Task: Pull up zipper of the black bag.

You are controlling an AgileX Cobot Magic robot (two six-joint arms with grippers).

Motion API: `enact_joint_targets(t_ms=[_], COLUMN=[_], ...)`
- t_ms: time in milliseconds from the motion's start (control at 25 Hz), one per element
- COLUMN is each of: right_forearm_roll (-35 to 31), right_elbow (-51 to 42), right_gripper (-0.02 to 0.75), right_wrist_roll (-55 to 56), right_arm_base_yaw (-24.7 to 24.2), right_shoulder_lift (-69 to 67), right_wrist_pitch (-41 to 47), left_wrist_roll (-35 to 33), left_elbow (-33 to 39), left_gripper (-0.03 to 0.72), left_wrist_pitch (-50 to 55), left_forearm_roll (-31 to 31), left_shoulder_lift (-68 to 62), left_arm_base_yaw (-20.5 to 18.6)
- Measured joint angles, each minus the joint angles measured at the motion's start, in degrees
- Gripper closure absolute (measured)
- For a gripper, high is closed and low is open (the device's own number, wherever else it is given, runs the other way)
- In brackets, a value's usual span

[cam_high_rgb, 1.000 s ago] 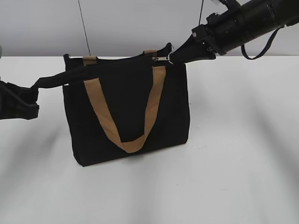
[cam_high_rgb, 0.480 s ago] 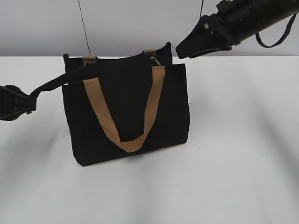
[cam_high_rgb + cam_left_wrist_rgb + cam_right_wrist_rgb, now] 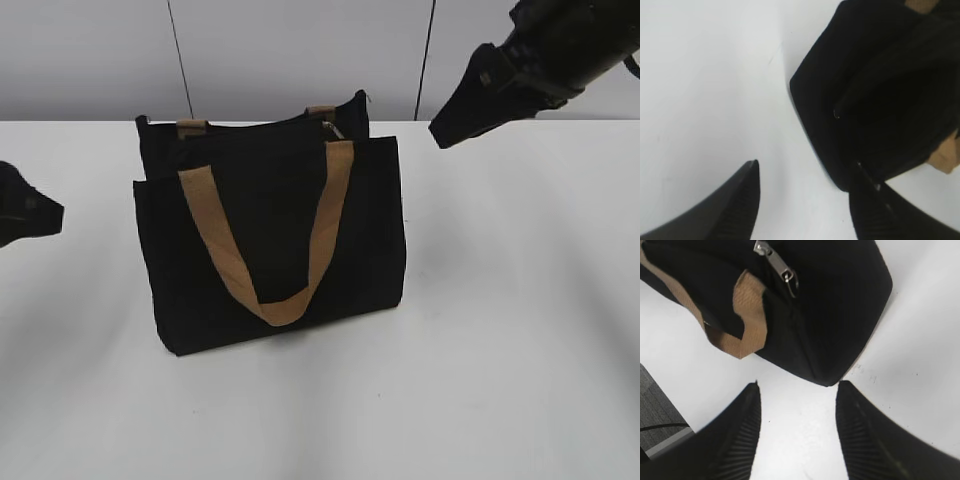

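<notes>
The black bag (image 3: 280,240) stands upright on the white table, its tan handle (image 3: 270,250) hanging down the front. The zipper's silvery pull tab (image 3: 332,129) lies at the right end of the top edge; it also shows in the right wrist view (image 3: 780,267). My right gripper (image 3: 445,135) is open and empty, up and right of the bag; its jaws (image 3: 797,390) hover off the bag's corner. My left gripper (image 3: 45,215) is open and empty, left of the bag; its jaws (image 3: 805,172) sit beside the bag's end (image 3: 880,100).
The white table (image 3: 500,330) spreads around the bag. A grey wall with thin dark cables (image 3: 180,60) runs behind. A grey floor strip and the table's edge (image 3: 660,425) show in the right wrist view.
My left gripper has let go of the bag's black end flap and drawn back left; the flap has dropped back. My right gripper has left the pull tab and moved up and right.
</notes>
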State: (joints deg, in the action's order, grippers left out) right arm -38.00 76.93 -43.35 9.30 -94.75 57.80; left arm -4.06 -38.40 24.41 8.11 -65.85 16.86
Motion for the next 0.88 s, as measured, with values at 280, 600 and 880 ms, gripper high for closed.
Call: enact_joint_targets(t_ms=[280,600,880], right_forearm_roll=[4.40,7.24,15.29], right_elbow=[-8.73,-21.56,-32.46], right_gripper=[0.357,0.357,0.357], right_wrist_roll=[4.89,9.61,18.10], right_arm_base_yaw=[1.66,1.66,1.66], right_shoulder_lift=[9.71,26.83,44.90], right_wrist_pitch=[-3.09,-5.21,-6.68], left_wrist_roll=[0.00,2.97,6.00], left_elbow=[0.00,0.05,1.55], left_gripper=[0.255,0.255,0.255], left_wrist_pitch=[11.44,19.26,23.52], left_forearm_roll=[1.79,0.67,-3.75], left_shoulder_lift=[10.09,18.67,28.80], left_arm_base_yaw=[0.00,0.00,0.00])
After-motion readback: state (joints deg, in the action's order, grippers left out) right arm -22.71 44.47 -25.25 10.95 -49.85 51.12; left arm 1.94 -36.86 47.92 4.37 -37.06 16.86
